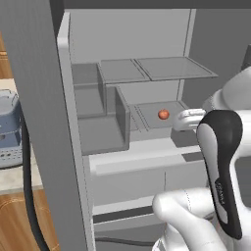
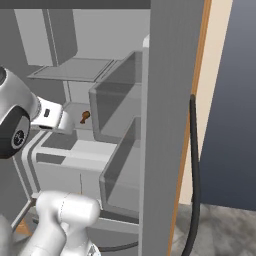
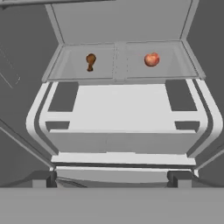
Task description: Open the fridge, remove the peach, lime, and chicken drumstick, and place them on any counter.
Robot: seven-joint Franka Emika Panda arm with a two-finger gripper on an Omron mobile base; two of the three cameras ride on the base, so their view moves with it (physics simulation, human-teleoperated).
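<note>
Fridge [image 1: 122,39] open. Pincer [image 3: 112,181] jaws wide apart, holding nothing, aimed at a glass shelf [image 3: 120,70]. Hand view: chicken drumstick [image 3: 90,61] ahead-left of pincer, peach [image 3: 152,59] ahead-right, well apart. Left base view shows only the peach [image 1: 163,114]; right base view only the drumstick [image 2: 84,117]. Beige counter [image 1: 12,179] left of door. Writing on arm unreadable.

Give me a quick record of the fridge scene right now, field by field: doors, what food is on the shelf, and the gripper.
fridge: doors open, interior exposed
peach: on the glass shelf, right side in the hand view
chicken drumstick: same shelf, left of the peach, apart from it
lime: not visible
gripper: open, empty, facing the shelf, short of both items
</note>
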